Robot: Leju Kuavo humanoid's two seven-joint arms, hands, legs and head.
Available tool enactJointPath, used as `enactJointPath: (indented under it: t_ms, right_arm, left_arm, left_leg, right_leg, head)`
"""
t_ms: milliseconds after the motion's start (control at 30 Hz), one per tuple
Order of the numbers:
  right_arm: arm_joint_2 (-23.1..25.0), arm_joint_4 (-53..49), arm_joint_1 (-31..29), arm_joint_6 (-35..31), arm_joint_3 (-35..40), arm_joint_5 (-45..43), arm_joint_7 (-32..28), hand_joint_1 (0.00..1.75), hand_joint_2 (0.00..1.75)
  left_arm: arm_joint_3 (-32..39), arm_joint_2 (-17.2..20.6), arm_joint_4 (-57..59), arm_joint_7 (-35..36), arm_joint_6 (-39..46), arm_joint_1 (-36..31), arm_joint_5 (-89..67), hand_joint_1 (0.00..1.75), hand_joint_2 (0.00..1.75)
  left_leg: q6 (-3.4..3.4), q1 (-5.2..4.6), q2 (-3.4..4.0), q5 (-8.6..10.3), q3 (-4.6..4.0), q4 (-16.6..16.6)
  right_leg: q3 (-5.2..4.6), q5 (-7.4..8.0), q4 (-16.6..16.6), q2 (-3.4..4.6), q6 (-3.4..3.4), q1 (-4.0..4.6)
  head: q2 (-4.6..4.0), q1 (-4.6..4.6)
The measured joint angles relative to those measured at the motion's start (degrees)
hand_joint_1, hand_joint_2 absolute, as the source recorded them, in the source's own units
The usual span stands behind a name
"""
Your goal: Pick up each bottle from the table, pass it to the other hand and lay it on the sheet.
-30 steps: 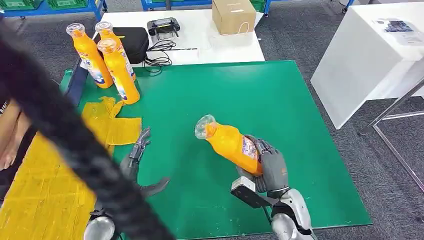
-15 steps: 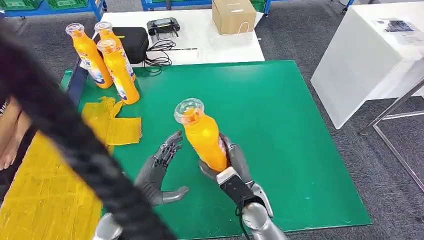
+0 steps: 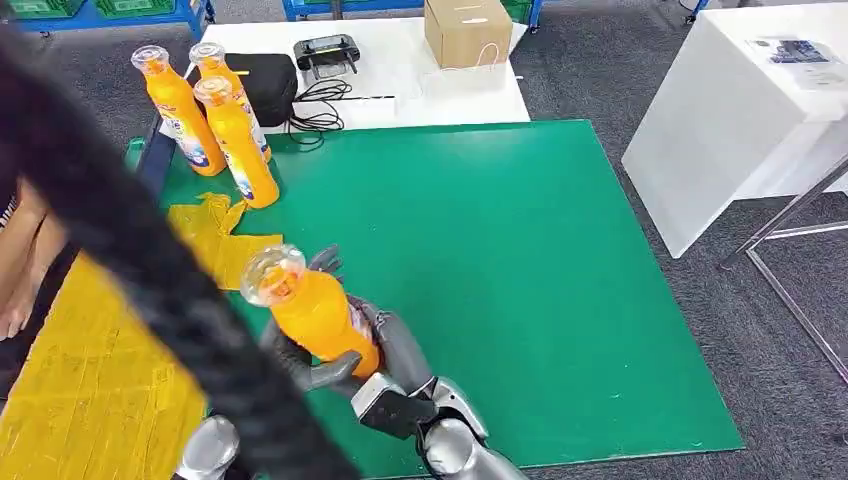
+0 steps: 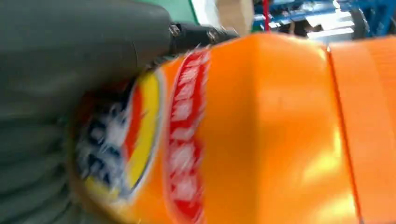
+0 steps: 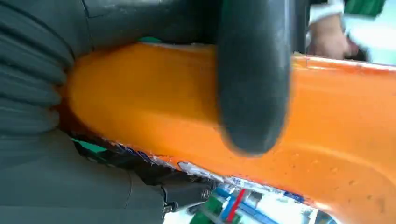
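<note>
My right hand (image 3: 398,347) grips an orange bottle (image 3: 318,318) with a clear cap, held tilted above the green mat's (image 3: 520,250) near left part; the thumb wraps over the bottle (image 5: 252,93). My left hand (image 3: 300,365) lies against the bottle's other side, thumb across its near side and fingers (image 3: 326,262) still straight behind it. The labelled bottle (image 4: 261,130) presses into the left palm. The yellow sheet (image 3: 80,390) lies just left of the hands. Three more orange bottles (image 3: 215,125) stand at the mat's far left corner.
A thick black strap (image 3: 130,250) crosses the left of the head view. A person's arm (image 3: 22,262) is at the left edge. Behind the mat a white table (image 3: 400,80) carries a cardboard box (image 3: 467,32), a controller and a black bag. Another white table (image 3: 740,110) stands right.
My right hand has carried the bottle leftward across the mat into my left hand, which rose to meet it. The standing bottles have not moved.
</note>
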Motion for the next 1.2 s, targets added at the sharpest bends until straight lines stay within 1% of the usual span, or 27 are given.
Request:
enactJointPath:
  t_ms: [200,233,267,400,667,867,900,933,967,1200]
  right_arm:
    - [0.00,3.38,-1.80,-2.36,3.54,-0.74,-0.89,1.75,1.75]
    - [0.00,3.67,-2.05,-2.60,3.86,-0.92,-0.92,1.75,1.75]
    - [0.00,4.06,-2.22,-2.82,4.30,-1.18,-0.94,1.75,1.75]
    - [-0.02,4.94,-2.70,-3.28,5.05,-1.64,-0.96,1.75,1.75]
    - [0.04,5.72,-3.19,-6.45,5.64,-2.08,-0.66,1.75,1.75]
    - [0.33,5.72,-3.57,-7.21,5.70,-1.73,-0.63,1.75,1.75]
    - [0.35,5.72,-3.66,-7.30,5.70,-1.64,-0.63,1.61,1.75]
    - [0.39,5.72,-3.76,-7.34,5.70,-1.57,-0.63,0.65,1.75]
    - [0.44,5.72,-3.83,-7.34,5.70,-1.55,-0.61,0.00,1.75]
    - [0.37,6.05,-3.07,-8.33,5.64,-1.84,0.11,0.00,1.75]
  left_arm:
    - [1.18,1.38,-0.46,0.02,0.94,0.58,1.24,0.00,1.75]
    - [1.18,1.49,-0.46,0.09,1.29,0.64,1.22,1.22,1.75]
    - [1.20,1.57,-0.46,0.15,1.53,0.68,1.18,1.75,1.75]
    - [1.20,1.73,-0.46,-0.07,2.38,0.98,1.18,1.75,1.75]
    - [1.22,1.73,-0.90,-2.69,4.81,0.59,1.59,1.75,1.75]
    - [1.31,1.66,-1.46,-3.49,5.73,0.18,1.62,1.75,1.75]
    - [1.31,1.66,-1.62,-3.63,5.81,0.16,1.64,1.75,1.75]
    - [1.33,1.66,-1.79,-3.63,5.97,0.13,1.64,1.75,1.75]
    - [1.33,1.66,-1.90,-3.74,6.10,0.11,1.64,1.75,1.75]
    - [2.62,1.51,-3.65,-5.36,9.29,-0.04,2.14,1.75,1.75]
  left_leg:
    - [-0.01,0.00,0.01,0.01,0.00,0.00]
    - [-0.01,-0.01,0.00,0.01,0.00,0.00]
    - [-0.01,-0.01,0.00,0.01,0.00,0.01]
    - [-0.01,-0.02,0.00,0.01,0.00,0.01]
    - [-0.01,-0.01,0.02,0.01,0.00,0.01]
    - [-0.02,-0.01,0.03,0.01,0.00,0.01]
    - [-0.02,-0.01,0.03,0.01,0.00,0.01]
    - [-0.02,-0.01,0.02,0.01,0.00,0.01]
    - [-0.02,-0.01,0.03,0.01,-0.01,0.01]
    - [-0.02,-0.01,0.02,0.01,-0.02,0.01]
  right_leg:
    - [-0.01,0.00,0.00,0.00,-0.01,-0.02]
    - [-0.01,0.00,0.00,0.00,-0.01,-0.02]
    - [0.00,0.00,0.00,0.00,0.00,-0.02]
    - [-0.03,0.00,0.00,0.00,0.00,-0.03]
    - [-0.10,0.00,-0.01,0.02,-0.01,-0.02]
    - [-0.11,0.00,0.00,0.03,-0.01,-0.02]
    - [-0.12,0.00,-0.01,0.03,-0.01,-0.03]
    - [-0.12,0.00,-0.01,0.03,-0.01,-0.03]
    - [-0.11,0.00,0.00,0.03,-0.01,-0.03]
    - [-0.10,0.00,-0.01,0.02,-0.01,-0.02]
  head:
    - [0.00,0.02]
    - [0.00,0.00]
    - [0.00,0.02]
    - [0.00,0.02]
    - [0.00,0.02]
    - [0.00,0.02]
    - [0.00,0.02]
    - [0.00,0.02]
    - [0.00,0.02]
    - [0.00,0.04]
